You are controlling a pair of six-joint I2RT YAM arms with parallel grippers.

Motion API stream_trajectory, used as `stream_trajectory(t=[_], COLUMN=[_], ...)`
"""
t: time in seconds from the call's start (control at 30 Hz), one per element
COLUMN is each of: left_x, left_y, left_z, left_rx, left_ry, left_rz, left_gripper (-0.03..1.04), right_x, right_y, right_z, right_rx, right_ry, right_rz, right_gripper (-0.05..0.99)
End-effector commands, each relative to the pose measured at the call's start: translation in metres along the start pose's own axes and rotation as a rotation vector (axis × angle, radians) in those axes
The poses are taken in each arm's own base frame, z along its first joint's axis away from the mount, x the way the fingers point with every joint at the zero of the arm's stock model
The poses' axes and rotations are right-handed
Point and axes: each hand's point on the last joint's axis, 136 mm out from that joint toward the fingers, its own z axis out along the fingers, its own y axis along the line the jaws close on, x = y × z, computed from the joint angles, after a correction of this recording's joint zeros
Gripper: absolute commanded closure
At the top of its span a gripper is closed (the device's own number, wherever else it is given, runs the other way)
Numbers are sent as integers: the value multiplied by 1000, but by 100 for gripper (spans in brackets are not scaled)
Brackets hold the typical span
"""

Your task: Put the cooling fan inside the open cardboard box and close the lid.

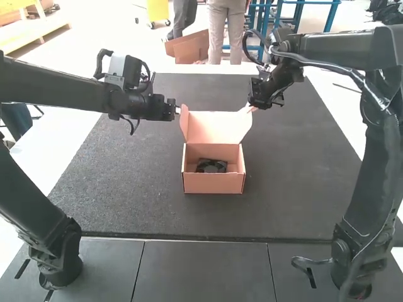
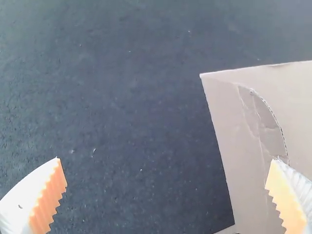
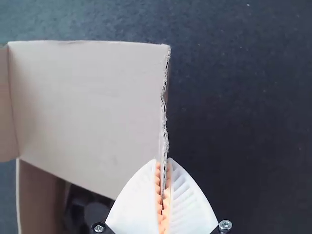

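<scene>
Your right gripper (image 3: 163,168) is closest. Its white ribbed fingers (image 3: 187,195) are pressed together on the ragged side edge of the cardboard box's lid (image 3: 87,107), and the orange pads bite the board from both faces. From above, that gripper (image 1: 253,107) sits at the lid's (image 1: 214,128) upper right corner, above and behind the box's right wall, with the corner of the board pinched in its tips.

The cardboard box (image 1: 213,179) stands open on the dark mat (image 1: 113,176), between your two arms. Its lid rises upright from the back wall, and a narrow side flap (image 1: 184,123) is folded forward on the box's left. The cooling fan (image 1: 211,166) already lies flat on the floor inside the box. In the right wrist view you can also glimpse its black frame (image 3: 83,212) under the raised lid.

Your left gripper (image 1: 175,111) hangs just beside the lid's upper left corner, level with the top of that side flap. Its fingers are spread wide apart and hold nothing. One orange-padded finger (image 2: 44,197) is over bare mat, and the other (image 2: 287,200) lies in front of the outer face of the flap (image 2: 253,146). Whether that second finger touches the cardboard, you cannot tell.
</scene>
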Motion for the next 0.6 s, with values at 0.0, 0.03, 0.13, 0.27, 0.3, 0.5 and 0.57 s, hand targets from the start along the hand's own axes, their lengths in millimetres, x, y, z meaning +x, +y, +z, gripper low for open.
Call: stream_trajectory(t=[0.0,0.03,0.13,0.27,0.3,0.5,0.57], left_x=[-19,-18,-16,-13,-13,-7,-6], left_y=[-9,-10,-16,-24,-25,-32,-31], left_z=[-2,-2,-2,-1,-1,-1,-2], left_rx=[23,26,36,51,53,64,63], left_ry=[-38,-34,-27,-21,-19,1,7], left_rz=[2,3,10,18,19,27,26], left_gripper=[4,4,4,4,4,4,4], right_x=[2,6,16,29,30,47,54], right_y=[19,21,25,29,29,27,27], right_z=[-5,-5,-5,-4,-5,-6,-6], right_rx=[-34,-35,-48,-50,-50,-41,-39], right_ry=[16,28,70,117,122,188,212], right_rz=[-37,-39,-42,-41,-41,-48,-46], right_gripper=[95,95,95,95,95,95,95])
